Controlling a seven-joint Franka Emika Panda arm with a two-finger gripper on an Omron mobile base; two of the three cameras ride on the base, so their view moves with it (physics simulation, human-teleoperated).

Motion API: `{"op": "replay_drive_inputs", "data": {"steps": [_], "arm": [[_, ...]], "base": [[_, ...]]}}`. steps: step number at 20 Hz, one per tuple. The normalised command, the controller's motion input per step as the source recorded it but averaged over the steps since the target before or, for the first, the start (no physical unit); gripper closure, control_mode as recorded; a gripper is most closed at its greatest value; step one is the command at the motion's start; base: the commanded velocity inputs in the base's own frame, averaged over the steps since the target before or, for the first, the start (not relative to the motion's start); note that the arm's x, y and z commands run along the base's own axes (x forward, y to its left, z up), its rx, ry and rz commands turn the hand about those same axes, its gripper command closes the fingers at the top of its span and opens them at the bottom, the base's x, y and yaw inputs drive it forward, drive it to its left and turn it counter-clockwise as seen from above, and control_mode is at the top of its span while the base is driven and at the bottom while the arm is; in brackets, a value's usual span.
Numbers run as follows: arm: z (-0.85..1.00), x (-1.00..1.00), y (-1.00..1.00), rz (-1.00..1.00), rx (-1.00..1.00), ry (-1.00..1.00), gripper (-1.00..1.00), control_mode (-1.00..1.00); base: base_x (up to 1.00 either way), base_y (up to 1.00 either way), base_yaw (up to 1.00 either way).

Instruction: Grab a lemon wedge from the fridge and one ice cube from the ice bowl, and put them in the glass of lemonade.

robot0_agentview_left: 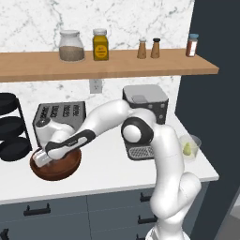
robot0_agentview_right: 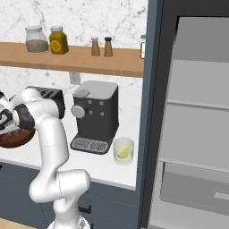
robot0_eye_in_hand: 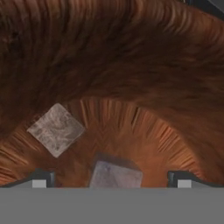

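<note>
My gripper (robot0_eye_in_hand: pixel 111 179) is open, reaching down into the reddish-brown wooden ice bowl (robot0_agentview_left: pixel 58 169) at the counter's left. One pale grey ice cube (robot0_eye_in_hand: pixel 116 175) lies on the bowl floor between my spread fingertips (robot0_eye_in_hand: pixel 41 179), apart from both. A second ice cube (robot0_eye_in_hand: pixel 56 129) lies further up and to the left. The hand (robot0_agentview_left: pixel 42 157) sits over the bowl's left rim. The glass of lemonade (robot0_agentview_left: pixel 190 147) stands at the counter's right end with a yellow-green lemon wedge (robot0_agentview_right: pixel 125 152) inside it. The fridge (robot0_agentview_right: pixel 197 134) stands open on the right, its light grey shelves bare.
A toaster (robot0_agentview_left: pixel 58 116) stands right behind the bowl and a black tiered rack (robot0_agentview_left: pixel 11 129) to its left. The coffee machine (robot0_agentview_left: pixel 145 101) is between bowl and glass. Jars and shakers line the wooden shelf (robot0_agentview_left: pixel 117 65) above. My arm spans the counter's middle.
</note>
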Motion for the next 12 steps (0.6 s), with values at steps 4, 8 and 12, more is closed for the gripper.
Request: {"op": "replay_drive_inputs", "data": {"steps": [4, 8, 12], "arm": [[-0.26, 0.07, 0.01, 0.00, 0.00, -0.05, -1.00, -1.00], [-0.21, 0.19, 0.00, 0.00, 0.00, -0.06, -1.00, -1.00], [-0.07, 0.05, 0.00, 0.00, 0.00, -0.03, 1.00, -1.00]], "base": [[0.00, 0.00, 0.00], [0.00, 0.00, 0.00], [0.00, 0.00, 0.00]]}}
